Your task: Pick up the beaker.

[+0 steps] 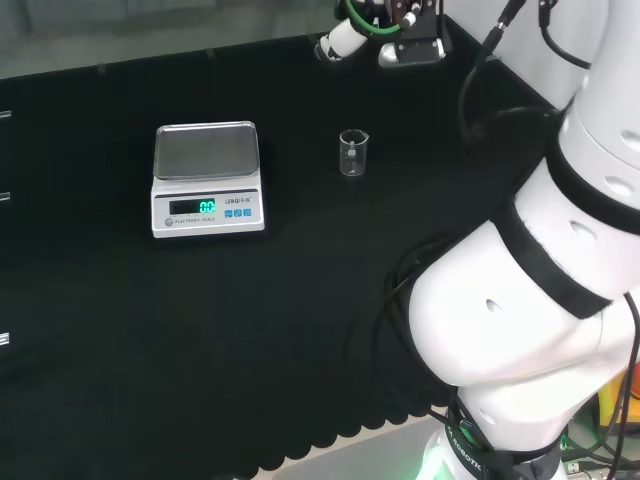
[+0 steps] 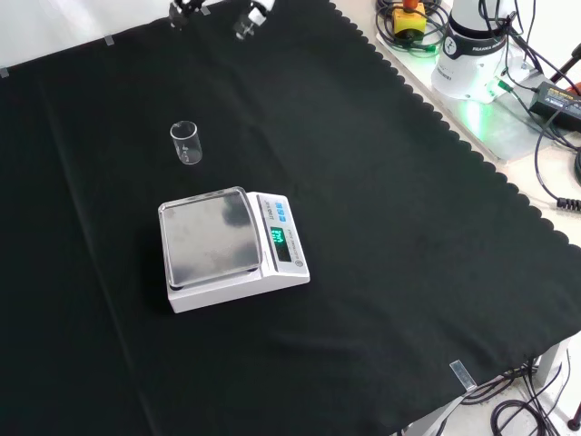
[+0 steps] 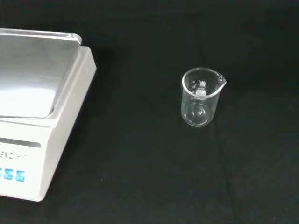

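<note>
Looking over the arm in the head view, we see the hand raised at the top edge, above the far side of the black cloth, well apart from everything on it. We cannot tell whether its fingers are straight or curled.

Going left to right in that view, a white scale with a bare metal pan and a lit green display stands first. Then comes the beaker, a small clear glass one, upright on the cloth and apparently empty, near the scale but not touching it. The arm's white links stand at the right.

In the wrist view, the beaker's spout and faint white markings show; we cannot read them.
</note>
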